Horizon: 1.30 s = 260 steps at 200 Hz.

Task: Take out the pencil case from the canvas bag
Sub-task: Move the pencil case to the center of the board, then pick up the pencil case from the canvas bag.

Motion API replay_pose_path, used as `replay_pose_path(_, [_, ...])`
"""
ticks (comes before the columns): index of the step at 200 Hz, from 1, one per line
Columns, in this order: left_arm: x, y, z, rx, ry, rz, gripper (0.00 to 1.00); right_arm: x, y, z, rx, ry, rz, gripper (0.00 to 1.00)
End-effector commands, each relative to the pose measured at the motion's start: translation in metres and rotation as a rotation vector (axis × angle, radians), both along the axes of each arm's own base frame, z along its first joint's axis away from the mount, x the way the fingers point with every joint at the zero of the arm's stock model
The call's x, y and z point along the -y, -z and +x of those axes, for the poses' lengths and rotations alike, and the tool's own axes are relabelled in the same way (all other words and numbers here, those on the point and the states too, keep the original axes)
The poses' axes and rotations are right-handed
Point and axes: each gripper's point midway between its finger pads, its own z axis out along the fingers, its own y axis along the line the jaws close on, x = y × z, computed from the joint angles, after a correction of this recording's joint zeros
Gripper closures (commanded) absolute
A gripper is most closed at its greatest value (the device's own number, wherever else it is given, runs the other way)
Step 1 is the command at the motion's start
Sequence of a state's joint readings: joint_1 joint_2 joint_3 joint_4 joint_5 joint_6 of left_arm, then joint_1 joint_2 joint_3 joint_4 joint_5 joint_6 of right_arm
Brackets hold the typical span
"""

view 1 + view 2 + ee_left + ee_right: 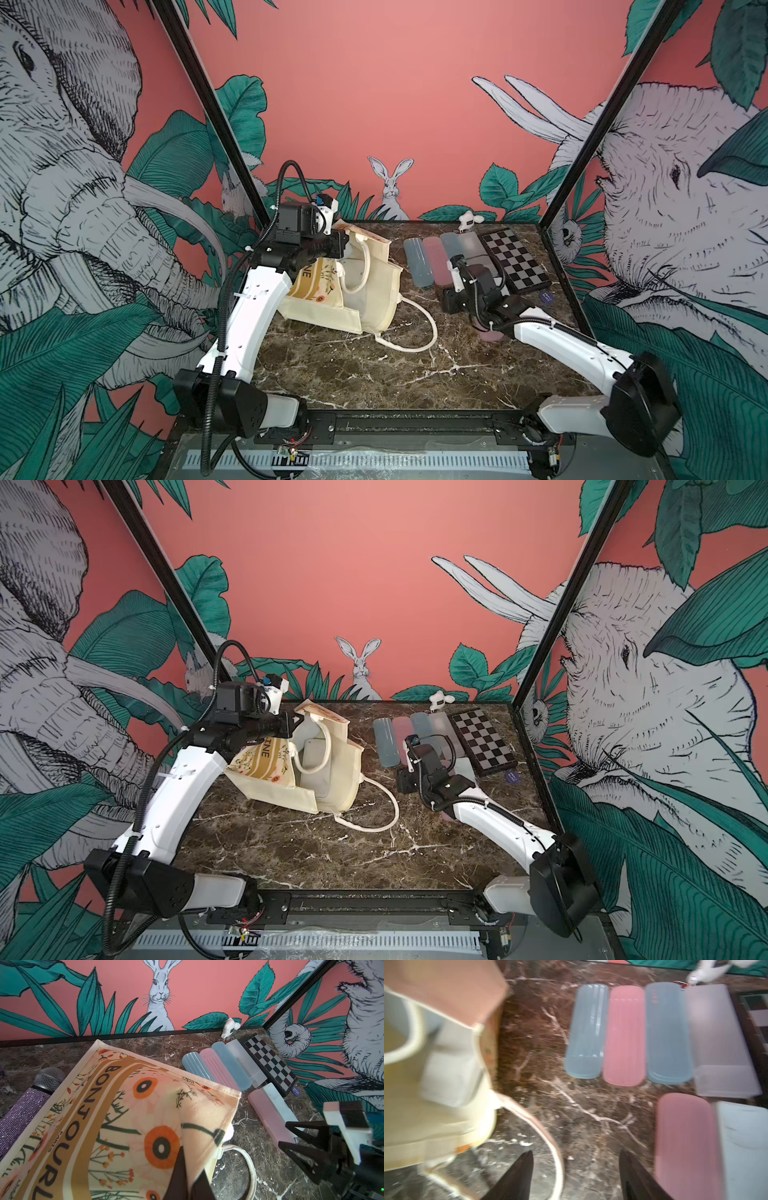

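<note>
The cream canvas bag (332,303) (286,779) lies on its side at the table's left, mouth turned right, one loop handle (419,332) trailing on the marble. My left gripper (343,245) (193,1159) is shut on a fold of the bag's upper printed edge and holds it raised. A pale grey rectangle (316,756) (450,1068) shows inside the mouth; I cannot tell whether it is a pencil case. My right gripper (451,293) (576,1153) hangs open and empty over bare marble between the bag and a pink pencil case (685,1142).
Several pastel pencil cases (436,259) lie in a row at the back right, next to a chessboard (515,257). A small white toy (468,220) stands by the back wall. A purple glitter microphone (31,1101) lies to the left of the bag.
</note>
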<state>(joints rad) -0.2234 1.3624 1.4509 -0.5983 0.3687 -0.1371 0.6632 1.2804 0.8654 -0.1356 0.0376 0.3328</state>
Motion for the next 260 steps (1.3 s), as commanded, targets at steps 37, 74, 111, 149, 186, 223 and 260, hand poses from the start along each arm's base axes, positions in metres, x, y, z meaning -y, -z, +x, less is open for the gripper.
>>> replay_pose_path(37, [0.031,-0.028,-0.011,0.157,0.184,-0.052,1.0,-0.093,-0.079,-0.043,0.29,-0.326,0.252,0.29])
replay_pose_path(74, [0.034,-0.028,-0.012,0.162,0.205,-0.065,1.0,-0.13,-0.056,-0.066,0.239,-0.457,0.154,0.38])
replay_pose_path(111, [0.049,-0.038,-0.027,0.187,0.315,-0.125,1.0,-0.157,-0.009,-0.065,0.124,-0.472,-0.022,0.51])
replay_pose_path(149, [0.049,-0.041,-0.034,0.212,0.332,-0.128,1.0,-0.174,0.03,-0.048,0.002,-0.369,-0.096,0.61])
replay_pose_path(186, [0.049,-0.037,-0.034,0.195,0.325,-0.127,1.0,-0.186,0.053,-0.034,-0.077,-0.243,-0.068,0.65])
replay_pose_path(223, [0.045,-0.039,-0.028,0.19,0.266,-0.16,1.0,-0.197,0.082,-0.025,-0.169,-0.129,-0.02,0.63])
replay_pose_path(260, [0.043,-0.045,-0.03,0.211,0.212,-0.17,1.0,-0.218,0.075,-0.012,-0.21,-0.014,0.15,0.54])
